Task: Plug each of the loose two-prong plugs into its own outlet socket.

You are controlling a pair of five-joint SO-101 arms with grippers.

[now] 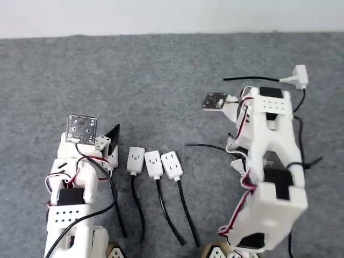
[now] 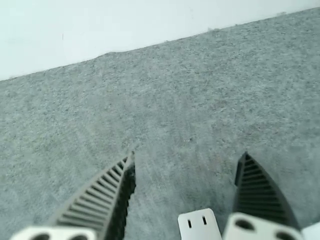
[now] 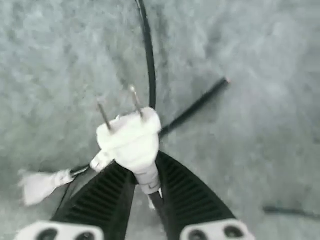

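Note:
Four white outlet sockets lie in a row on the grey carpet, each with a black cord trailing toward the front. My left gripper point(image 2: 188, 157) is open at the leftmost one, with one socket face point(image 2: 199, 225) low between its fingers. My right gripper point(image 3: 145, 170) is shut on the body of a white two-prong plug point(image 3: 131, 139), whose prongs point away from it. The right arm point(image 1: 269, 156) covers that gripper from above. Another plug, already in a socket, lies at the far right.
A small white plug-like piece point(image 3: 40, 185) lies on the carpet beside the held plug. Black cords point(image 3: 148, 55) cross the carpet beneath the right gripper. A white wall point(image 2: 100, 30) borders the carpet at the back.

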